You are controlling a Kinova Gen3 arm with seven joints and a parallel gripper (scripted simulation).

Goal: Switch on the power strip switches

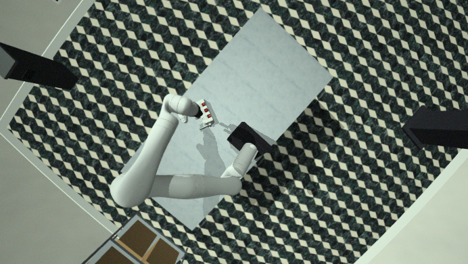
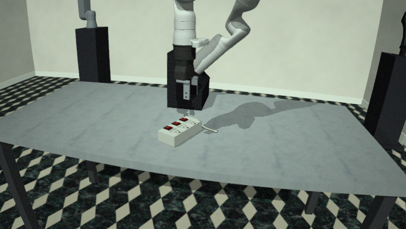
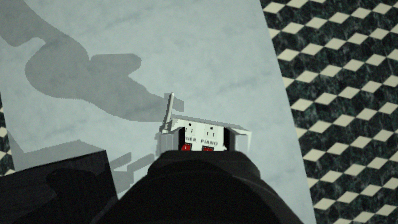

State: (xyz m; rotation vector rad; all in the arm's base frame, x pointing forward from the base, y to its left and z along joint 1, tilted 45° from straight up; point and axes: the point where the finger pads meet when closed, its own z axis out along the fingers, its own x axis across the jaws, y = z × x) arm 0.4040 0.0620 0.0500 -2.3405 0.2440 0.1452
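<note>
The white power strip [image 2: 179,131] lies flat and right way up on the grey table, with three red switches [image 2: 176,123] in a row. It also shows in the overhead view [image 1: 206,113]. My gripper [image 2: 185,98] is open and empty, pointing down a little above the strip's far end, apart from it. In the wrist view the strip [image 3: 205,135] is partly hidden by my gripper [image 3: 204,135]; the PIANO label [image 3: 209,142] and part of the TUNER label [image 3: 190,140] show, with red switches just below. I cannot tell the switch positions.
A short cord stub [image 2: 209,128] sticks out of the strip's far end. The black robot base block [image 2: 188,88] stands on the table just behind the strip. Black pillars stand off the table at back left [image 2: 92,54] and right [image 2: 387,97].
</note>
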